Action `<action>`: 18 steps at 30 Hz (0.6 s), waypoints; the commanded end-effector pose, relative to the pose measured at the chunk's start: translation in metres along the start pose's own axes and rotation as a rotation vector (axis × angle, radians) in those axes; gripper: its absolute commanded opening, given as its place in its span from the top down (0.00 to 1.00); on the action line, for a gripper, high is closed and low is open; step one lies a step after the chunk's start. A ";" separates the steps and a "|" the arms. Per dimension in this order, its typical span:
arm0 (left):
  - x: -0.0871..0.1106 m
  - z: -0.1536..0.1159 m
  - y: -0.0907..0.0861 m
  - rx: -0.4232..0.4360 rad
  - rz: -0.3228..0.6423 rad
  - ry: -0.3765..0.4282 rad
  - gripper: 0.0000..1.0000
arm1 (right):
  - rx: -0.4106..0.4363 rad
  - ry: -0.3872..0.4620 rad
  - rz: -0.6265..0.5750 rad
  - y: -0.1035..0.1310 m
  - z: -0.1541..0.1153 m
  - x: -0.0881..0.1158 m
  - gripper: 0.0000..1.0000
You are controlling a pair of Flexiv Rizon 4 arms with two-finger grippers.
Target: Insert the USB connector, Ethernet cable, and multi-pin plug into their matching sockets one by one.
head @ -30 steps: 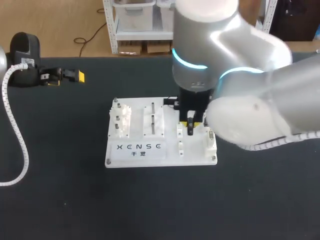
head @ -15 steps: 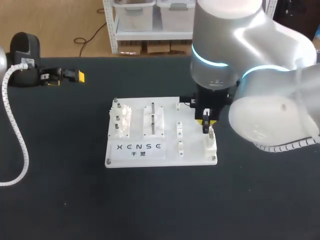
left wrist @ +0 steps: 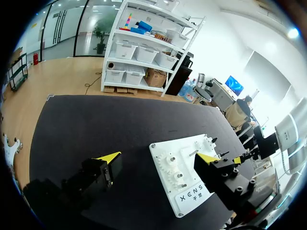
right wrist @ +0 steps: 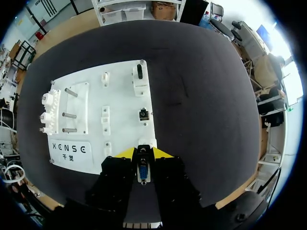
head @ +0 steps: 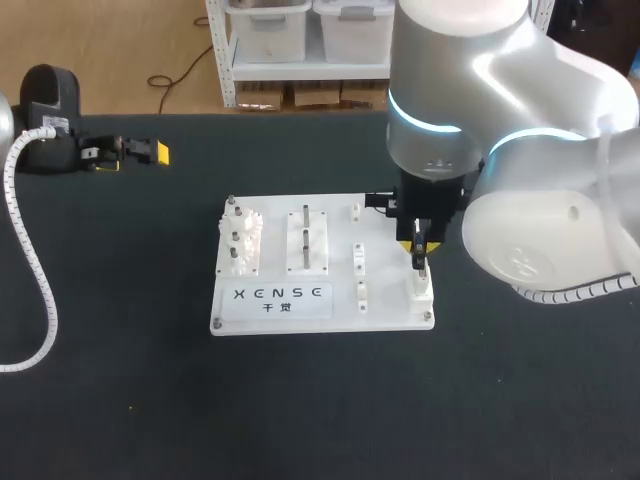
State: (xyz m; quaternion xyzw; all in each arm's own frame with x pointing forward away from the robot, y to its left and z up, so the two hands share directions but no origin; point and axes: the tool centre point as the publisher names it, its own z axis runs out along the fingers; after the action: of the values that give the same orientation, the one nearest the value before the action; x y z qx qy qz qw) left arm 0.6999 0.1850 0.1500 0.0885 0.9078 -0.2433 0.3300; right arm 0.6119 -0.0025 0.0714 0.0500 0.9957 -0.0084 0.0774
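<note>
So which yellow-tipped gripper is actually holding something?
The right gripper, over the white board, grips a blue-faced multi-pin plug; the left gripper is open and empty.

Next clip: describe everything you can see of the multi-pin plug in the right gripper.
The multi-pin plug is a small connector with a metallic-looking shell around a blue face. Individual pins are too small to make out. It is clamped between the two fingers of the right gripper, its face turned back toward the wrist camera. It sits over the edge of the white board, just short of a white socket block. Whether it touches the block cannot be told. No cable is visible.
</note>
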 end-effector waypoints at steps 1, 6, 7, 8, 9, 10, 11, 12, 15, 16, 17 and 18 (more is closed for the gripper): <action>0.000 0.000 0.000 0.000 0.000 0.000 0.00 | 0.002 0.000 0.003 -0.003 0.001 0.003 1.00; 0.000 0.000 0.000 0.000 0.000 0.000 0.00 | 0.007 0.005 0.005 -0.005 0.004 0.006 1.00; 0.000 0.000 0.000 0.000 0.000 0.000 0.00 | 0.008 0.005 0.004 -0.005 0.004 0.006 1.00; 0.000 0.000 0.000 0.000 0.000 0.000 0.00 | 0.008 0.006 0.002 -0.004 0.005 0.007 1.00; 0.000 0.000 0.000 0.000 0.000 0.000 0.00 | 0.009 0.007 0.002 -0.004 0.005 0.007 1.00; 0.000 0.000 0.000 0.000 0.000 0.000 0.00 | 0.010 0.008 0.001 -0.004 0.006 0.007 1.00; 0.000 0.000 0.000 0.000 0.000 0.000 0.00 | 0.009 0.009 0.000 -0.003 0.006 0.008 1.00; 0.000 0.000 0.000 0.000 0.000 0.000 0.00 | 0.008 0.010 0.000 -0.003 0.005 0.008 1.00; 0.000 0.000 0.000 0.000 0.000 0.000 0.00 | 0.005 0.011 -0.005 -0.003 0.005 0.009 1.00; 0.000 0.000 0.000 0.000 0.000 0.000 0.00 | 0.004 0.010 -0.006 -0.003 0.005 0.009 1.00; 0.000 0.000 0.000 0.000 0.000 0.000 0.00 | 0.004 0.010 -0.008 -0.003 0.005 0.009 1.00; 0.000 0.000 0.000 0.000 0.000 0.000 0.00 | 0.004 0.009 -0.009 -0.003 0.005 0.009 1.00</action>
State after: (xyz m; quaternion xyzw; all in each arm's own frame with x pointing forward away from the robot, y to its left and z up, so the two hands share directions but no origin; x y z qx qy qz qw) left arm 0.6999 0.1850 0.1500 0.0885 0.9078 -0.2433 0.3300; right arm 0.6045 -0.0034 0.0652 0.0456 0.9964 -0.0109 0.0707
